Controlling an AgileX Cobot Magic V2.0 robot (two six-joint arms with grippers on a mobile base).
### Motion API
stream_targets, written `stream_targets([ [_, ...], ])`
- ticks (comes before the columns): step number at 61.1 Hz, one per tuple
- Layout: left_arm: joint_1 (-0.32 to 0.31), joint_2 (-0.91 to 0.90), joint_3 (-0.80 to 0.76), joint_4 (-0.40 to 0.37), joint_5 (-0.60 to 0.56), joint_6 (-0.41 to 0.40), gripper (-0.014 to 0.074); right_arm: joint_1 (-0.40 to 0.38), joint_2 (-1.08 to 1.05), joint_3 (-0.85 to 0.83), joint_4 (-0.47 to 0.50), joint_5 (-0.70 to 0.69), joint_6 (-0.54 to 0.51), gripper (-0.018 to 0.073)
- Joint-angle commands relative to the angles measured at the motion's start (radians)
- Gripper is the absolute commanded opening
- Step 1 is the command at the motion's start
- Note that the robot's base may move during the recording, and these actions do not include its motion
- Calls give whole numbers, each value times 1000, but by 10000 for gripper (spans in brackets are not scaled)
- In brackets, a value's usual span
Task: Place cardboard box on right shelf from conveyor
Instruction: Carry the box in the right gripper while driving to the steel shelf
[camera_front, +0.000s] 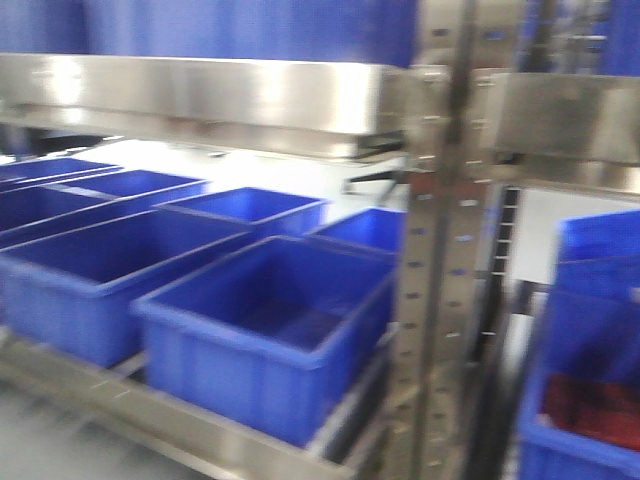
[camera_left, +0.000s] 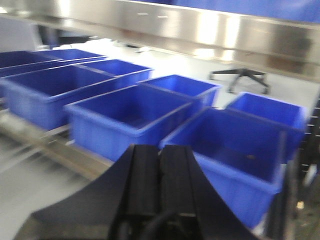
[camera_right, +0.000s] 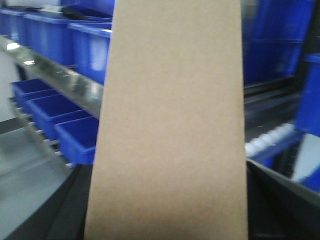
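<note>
2 dark fingers of the right gripper (camera_right: 165, 210) clamp the cardboard box (camera_right: 170, 100) near the blue bins (camera_right: 75, 135), the left gripper (camera_left: 160, 165) pinched closed on nothing; mid-carry, I reckon, next needing a level reach onto the right shelf (camera_front: 565, 125).

1. The cardboard box (camera_right: 167, 120) runs off the right wrist view at 12 and 6 o'clock and blocks everything behind the middle.
2. The right gripper (camera_right: 167, 222) shows only as dark wedges against the box at 7 and 5 o'clock; its fingertips are hidden.
3. The left gripper (camera_left: 160, 155) is cut off at 6 o'clock.
4. In the blurred front view, a red patch (camera_front: 592, 410) inside the blue bin (camera_front: 600, 300) at 4 o'clock is too soft to identify.
5. A black star base (camera_left: 239, 79) at 1 o'clock loses its top behind the steel shelf lip (camera_left: 200, 27).
</note>
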Motion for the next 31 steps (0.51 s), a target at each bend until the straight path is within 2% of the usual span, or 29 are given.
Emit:
stream_targets([
  [1,-6,-14,9,-6,-85,0,-116,-5,11,-27,-30,-99,-5,246],
  [31,-4,-14,9,-6,-85,0,-116,-5,11,-27,-30,-99,-5,246],
])
